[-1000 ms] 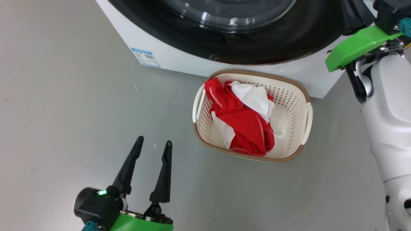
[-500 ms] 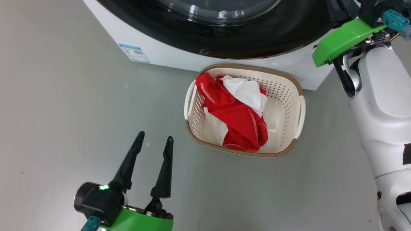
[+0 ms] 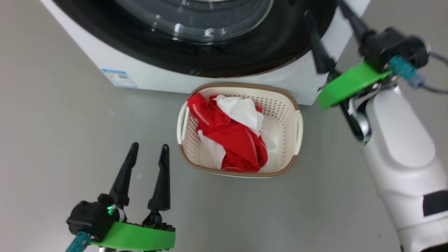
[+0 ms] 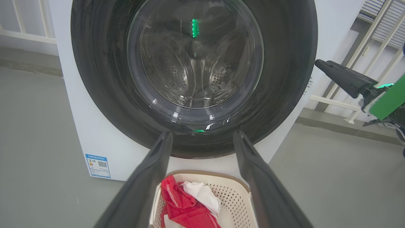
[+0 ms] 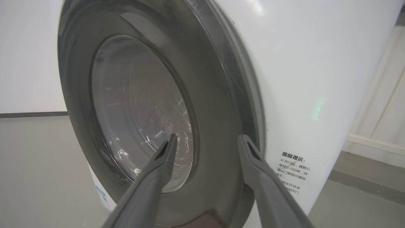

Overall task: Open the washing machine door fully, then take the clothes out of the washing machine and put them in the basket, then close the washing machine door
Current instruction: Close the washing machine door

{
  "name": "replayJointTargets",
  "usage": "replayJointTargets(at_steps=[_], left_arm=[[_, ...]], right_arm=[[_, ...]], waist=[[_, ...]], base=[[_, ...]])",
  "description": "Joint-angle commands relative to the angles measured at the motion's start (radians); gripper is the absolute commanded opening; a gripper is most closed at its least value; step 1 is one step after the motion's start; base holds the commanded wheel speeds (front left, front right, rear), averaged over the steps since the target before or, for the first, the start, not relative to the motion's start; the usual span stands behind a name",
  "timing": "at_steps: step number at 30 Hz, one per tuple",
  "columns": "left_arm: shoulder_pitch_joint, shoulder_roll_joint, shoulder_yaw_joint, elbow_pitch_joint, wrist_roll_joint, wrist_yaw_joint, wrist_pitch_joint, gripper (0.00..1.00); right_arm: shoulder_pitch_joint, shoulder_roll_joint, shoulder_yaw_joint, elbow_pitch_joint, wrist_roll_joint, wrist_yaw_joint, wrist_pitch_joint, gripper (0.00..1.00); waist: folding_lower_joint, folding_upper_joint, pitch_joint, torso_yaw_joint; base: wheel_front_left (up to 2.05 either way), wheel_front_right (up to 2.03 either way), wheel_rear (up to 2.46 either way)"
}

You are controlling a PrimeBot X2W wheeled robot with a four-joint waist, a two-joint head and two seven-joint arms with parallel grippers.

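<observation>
Head view: right end effector [image 3: 323, 8] high beside washing machine door [image 3: 262, 52], apart, seemingly not touching; left end effector [image 3: 148, 146] low, apart.

The grey floor [image 3: 52, 140] is carrying the washing machine [image 3: 157, 82], and the basket [image 3: 276, 105] is standing just before it.

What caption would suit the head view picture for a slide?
Washing machine door shut, clothes in the basket, left gripper and right gripper open and empty.
</observation>
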Motion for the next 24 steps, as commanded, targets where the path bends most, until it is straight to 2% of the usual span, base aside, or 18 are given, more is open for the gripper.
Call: replayJointTargets(at_steps=[1, 13, 18, 24], left_arm=[[-0.01, 0.007, 0.04, -0.031, -0.011, 0.01, -0.009, 1.0], [0.011, 0.008, 0.096, -0.001, -0.008, 0.029, -0.009, 1.0], [0.026, 0.008, 0.113, 0.019, -0.001, 0.031, -0.009, 1.0], [0.053, 0.011, 0.127, 0.038, 0.029, 0.01, -0.009, 1.0]], right_arm=[[0.03, 0.024, 0.029, -0.043, 0.016, -0.004, 0.001, 1.0], [0.245, 0.027, 0.05, -0.189, 0.039, -0.004, 0.001, 1.0], [0.359, 0.027, 0.002, -0.268, 0.027, -0.004, 0.001, 1.0], [0.474, 0.027, -0.061, -0.335, 0.006, -0.004, 0.001, 1.0]], waist=[[0.0, 0.0, -0.035, -0.04], [0.0, 0.0, -0.121, -0.13], [0.0, 0.0, -0.16, -0.157], [0.0, 0.0, -0.212, -0.191]], base=[[0.0, 0.0, 0.0], [0.0, 0.0, 0.0], [0.0, 0.0, 0.0], [0.0, 0.0, 0.0]])
